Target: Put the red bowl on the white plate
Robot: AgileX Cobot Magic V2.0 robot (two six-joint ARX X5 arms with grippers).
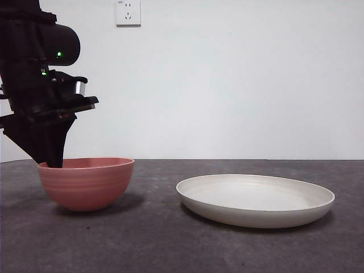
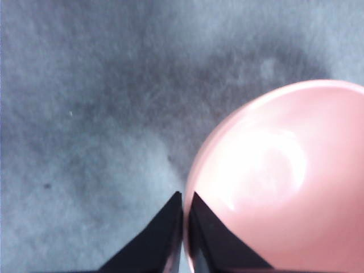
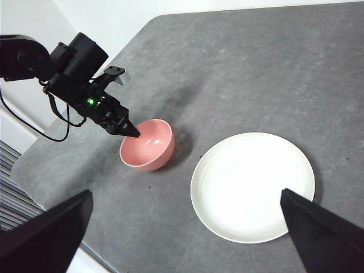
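my left gripper [image 2: 183,200] is pinched on the rim of the red bowl [image 1: 86,183] — one jaw just inside the wall, one just outside, with only the thin lip between them. that is the sensible hold for a deep, smooth bowl: its body is too wide to span, so the edge is the one place two narrow jaws can bite. the left wrist view shows the tips nearly meeting at the pink rim, so i judge the grip is made.

the bowl sits upright on the grey table [image 1: 170,250], its base flat on the surface as far as i can tell, so the lift has not begun. the white plate [image 1: 256,199] lies beside it, apart from it and bare, with open table between the two — a short carry across, then a set-down in the middle of the plate, which is much the wider of the two.

my left arm comes down steeply from above at the table's edge side of the bowl, wrist tilted so the jaws point down and slightly inward onto the near rim; in the front view it is the big dark mass over the bowl's outer side. a rim hold like this may let the bowl tip when it rises, so i would lift slowly.

my right gripper [image 3: 187,227] waits high above the table, jaws spread wide, holding nothing.
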